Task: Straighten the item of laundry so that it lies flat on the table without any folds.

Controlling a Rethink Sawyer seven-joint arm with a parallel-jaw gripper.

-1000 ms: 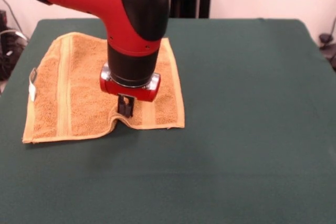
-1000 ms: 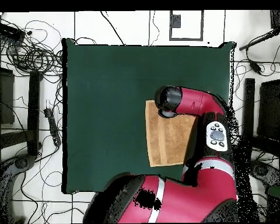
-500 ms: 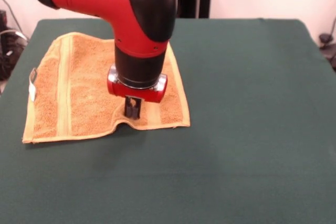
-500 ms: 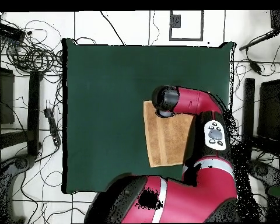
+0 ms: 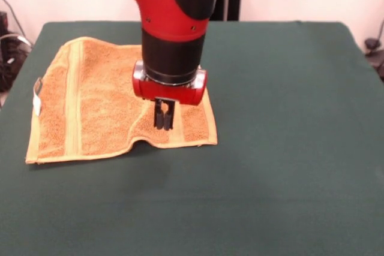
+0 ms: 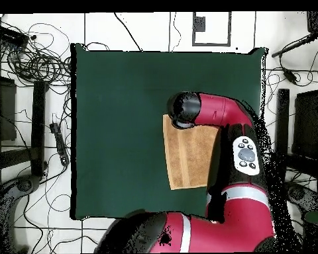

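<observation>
The tool [image 5: 164, 123] slid right, dragging the orange-yellow terry towel [image 5: 90, 103] with it. Its fingers look pressed together, holding nothing. If the grip slips, that front-edge bump stays on the dark green surface [image 5: 288, 148].

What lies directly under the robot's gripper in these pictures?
The orange-yellow towel lies under the gripper, near its front edge, where a small hump rises. The green table lies beneath the towel. Whether the fingertips touch the cloth cannot be seen.

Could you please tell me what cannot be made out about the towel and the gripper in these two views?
- Overhead view: the gripper is hidden under the arm's wrist, which also covers the towel's corner.
- Front view: whether the fingers touch the towel is too small to tell.
- Front view: the arm hides the towel's far right corner.
</observation>
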